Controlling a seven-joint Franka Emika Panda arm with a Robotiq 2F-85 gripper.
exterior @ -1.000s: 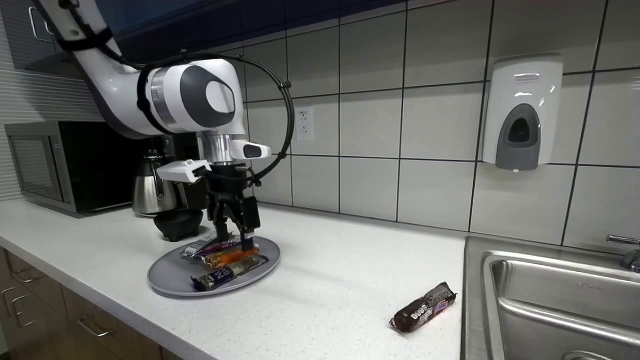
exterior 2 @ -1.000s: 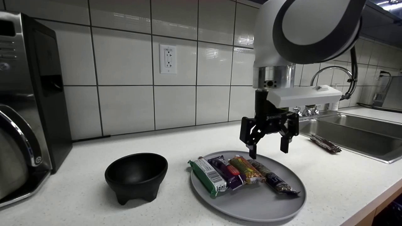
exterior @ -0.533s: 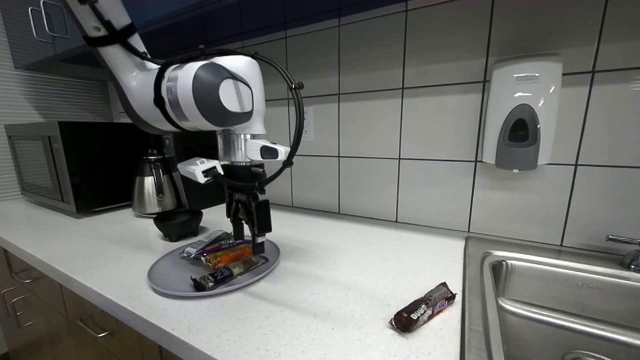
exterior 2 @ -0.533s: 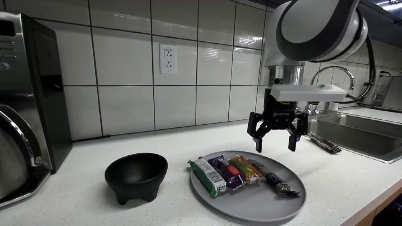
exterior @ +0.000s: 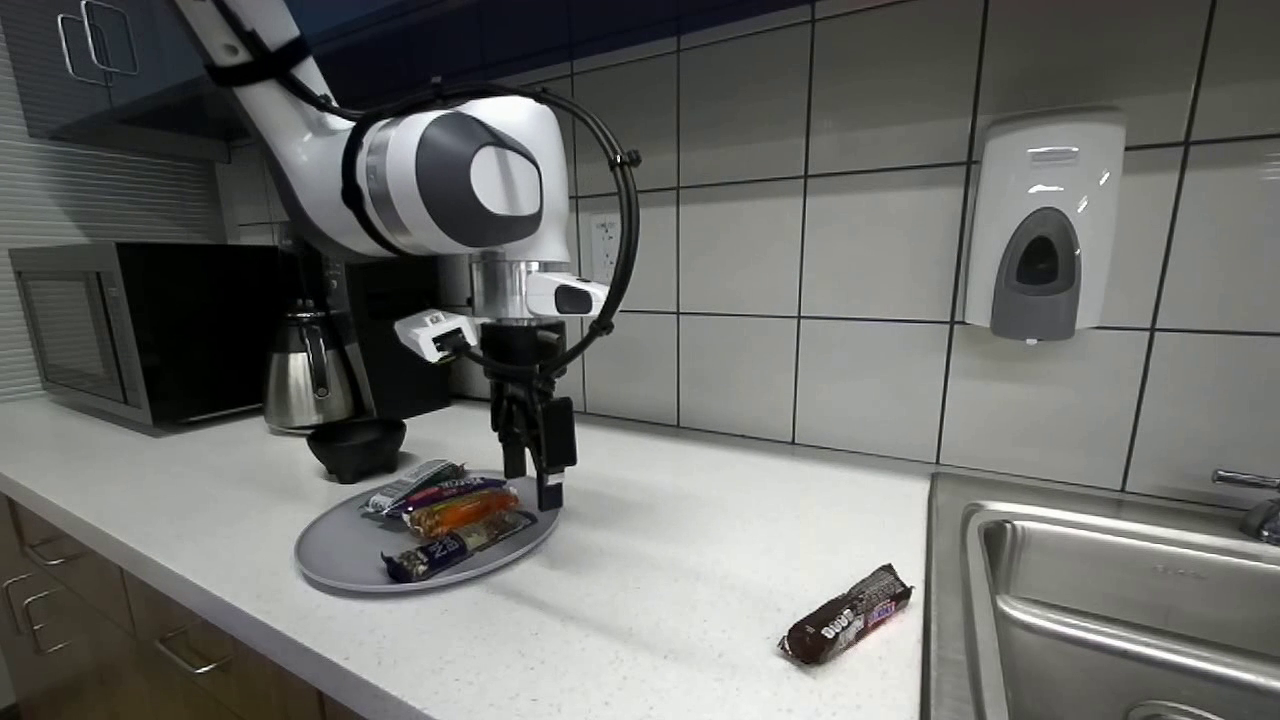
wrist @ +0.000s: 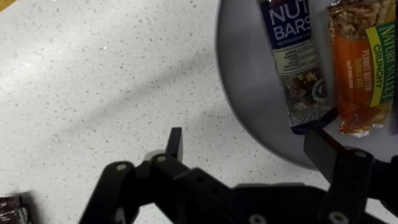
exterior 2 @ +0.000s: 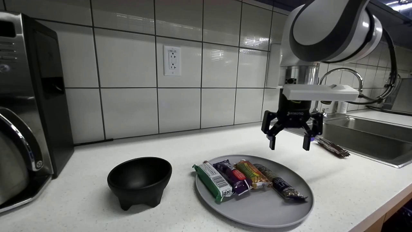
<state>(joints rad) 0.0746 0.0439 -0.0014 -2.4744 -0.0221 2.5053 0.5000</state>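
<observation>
We see the jaws hang wide apart, gripping nothing, near the rim of a gray plate (exterior 2: pixel 254 213), where a nut bar (wrist: pixel 295 62) lies closest to them. It rests beside an orange bar (exterior 2: pixel 252 174), a purple bar (exterior 2: pixel 232 176) and a green bar (exterior 2: pixel 213 181), lined up, we judge, so all four fit. Its long axis points from the jaws outward, navy label at the far end.

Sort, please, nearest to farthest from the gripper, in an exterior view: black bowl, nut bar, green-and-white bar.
1. Nut bar: picture right, on the plate.
2. Green-and-white bar: plate's picture-left edge.
3. Black bowl: beside plate, picture left.
</observation>
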